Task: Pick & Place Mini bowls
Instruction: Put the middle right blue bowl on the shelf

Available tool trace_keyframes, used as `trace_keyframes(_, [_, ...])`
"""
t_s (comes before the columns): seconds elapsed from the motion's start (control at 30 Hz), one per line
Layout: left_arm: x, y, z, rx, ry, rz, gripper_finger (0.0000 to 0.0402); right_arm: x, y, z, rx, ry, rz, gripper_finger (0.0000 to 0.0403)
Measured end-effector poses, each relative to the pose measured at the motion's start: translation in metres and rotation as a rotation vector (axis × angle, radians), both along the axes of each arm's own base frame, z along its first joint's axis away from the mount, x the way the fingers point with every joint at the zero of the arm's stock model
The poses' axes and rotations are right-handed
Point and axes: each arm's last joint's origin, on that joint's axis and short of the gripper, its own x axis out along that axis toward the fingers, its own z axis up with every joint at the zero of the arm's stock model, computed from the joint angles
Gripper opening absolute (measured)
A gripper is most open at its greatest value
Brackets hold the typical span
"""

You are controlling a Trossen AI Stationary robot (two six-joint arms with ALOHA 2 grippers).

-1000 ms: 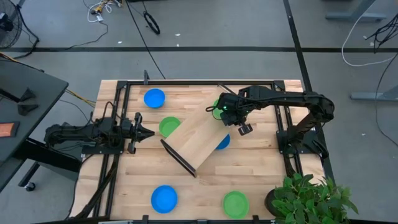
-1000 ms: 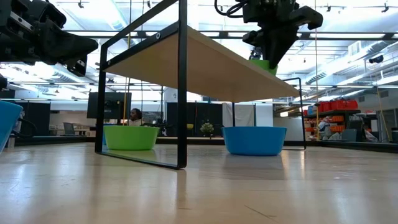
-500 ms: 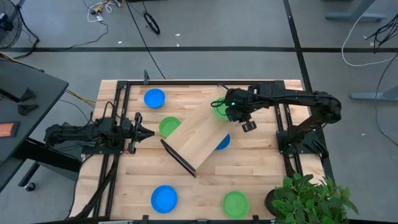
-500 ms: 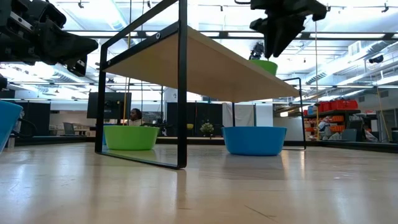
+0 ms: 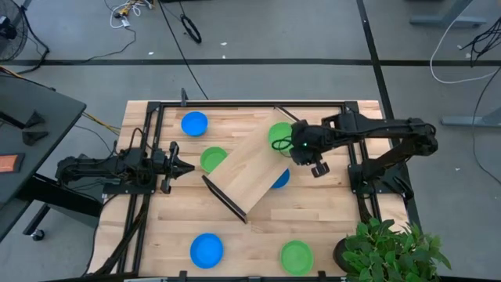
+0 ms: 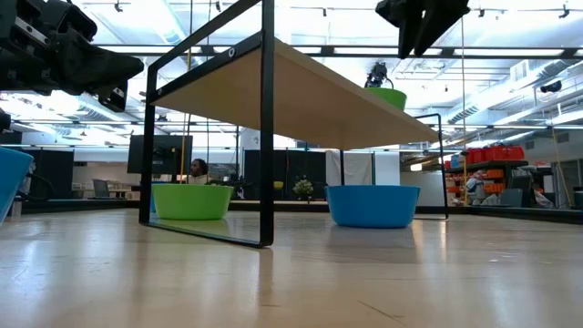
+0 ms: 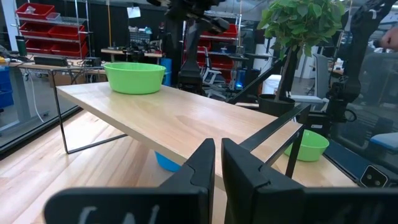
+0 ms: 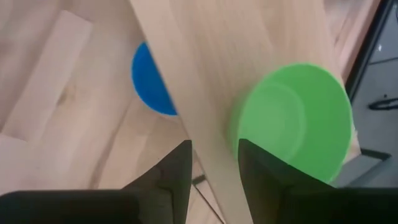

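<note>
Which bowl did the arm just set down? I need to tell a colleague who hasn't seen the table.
Find the pale wooden tray raised on a black frame, lying diagonally mid-table. At its far end, by the open right gripper, sits a green bowl. It is the only bowl on top of the tray; another green bowl and a blue bowl lie on the table at the tray's edges.

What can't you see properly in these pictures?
- Blue bowl: high view, mostly hidden under the wooden tray.
- Right gripper: low view, cut off by the top edge.
- Blue bowl at the left edge: low view, only a sliver shows.
- Person: low view, too small.
</note>
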Motion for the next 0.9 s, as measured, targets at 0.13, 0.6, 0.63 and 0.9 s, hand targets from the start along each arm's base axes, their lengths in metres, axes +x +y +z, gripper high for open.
trace_keyframes(0.13, [0.000, 0.000, 0.000, 0.000, 0.000, 0.000, 0.0032, 0.001, 0.016, 0.000, 0.015, -0.016, 0.066, 0.0133])
trace_keyframes(0.6, [0.000, 0.000, 0.000, 0.000, 0.000, 0.000, 0.0032, -0.002, 0.062, 0.002, 0.026, -0.066, 0.242, 0.0133])
trace_keyframes(0.63, [0.000, 0.000, 0.000, 0.000, 0.000, 0.000, 0.0032, -0.002, 0.065, 0.002, 0.030, -0.065, 0.245, 0.0133])
trace_keyframes(0.9, [0.000, 0.000, 0.000, 0.000, -0.001, 0.000, 0.0032, -0.002, 0.083, -0.002, 0.067, -0.059, 0.224, 0.0133])
